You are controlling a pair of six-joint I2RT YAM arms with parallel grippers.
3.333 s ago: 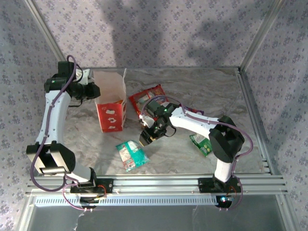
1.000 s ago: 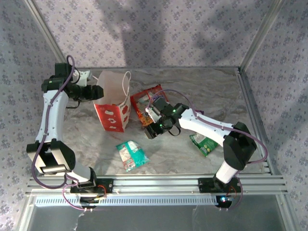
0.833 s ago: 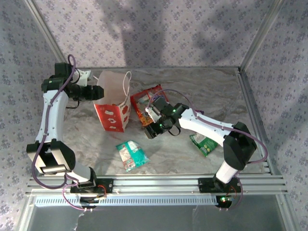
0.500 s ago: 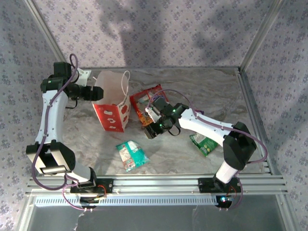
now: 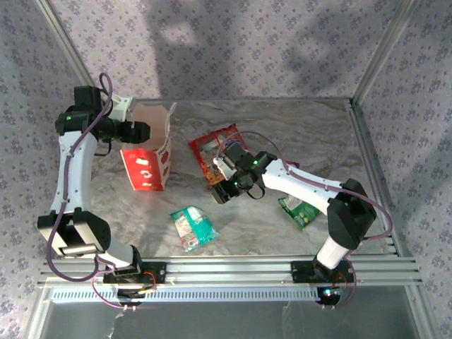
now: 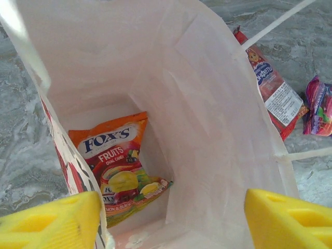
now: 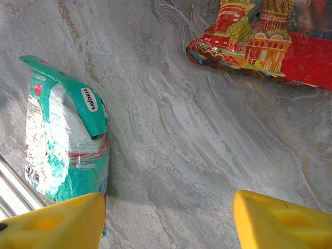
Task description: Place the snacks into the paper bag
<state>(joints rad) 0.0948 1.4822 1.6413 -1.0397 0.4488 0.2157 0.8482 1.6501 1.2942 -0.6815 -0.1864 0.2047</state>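
The paper bag (image 5: pixel 145 157), white with red sides, stands tilted at the back left. My left gripper (image 5: pixel 139 131) is open at its rim. In the left wrist view (image 6: pixel 168 224) the fingers (image 6: pixel 49 220) straddle the bag's mouth (image 6: pixel 223 119). An orange-yellow packet (image 6: pixel 116 166) lies inside the bag. My right gripper (image 5: pixel 221 192) (image 7: pixel 168 220) hangs open over bare table. It is between the teal packet (image 5: pixel 191 226) (image 7: pixel 62 140) and the large red packet (image 5: pixel 212 147) (image 7: pixel 259 44). A green packet (image 5: pixel 296 210) lies by the right arm. A purple-pink packet (image 6: pixel 319 106) lies beyond the red one (image 6: pixel 270 93).
Metal frame rails (image 5: pixel 233 272) run along the near edge and posts (image 5: pixel 367 78) stand at the back corners. The marbled tabletop (image 5: pixel 282 127) is ringed by patterned walls. A white cord handle (image 6: pixel 275 23) sticks out from the bag's far side.
The paper bag has slid left and tipped, but the left gripper has stayed nearly in place. The right arm has held still over the last second.
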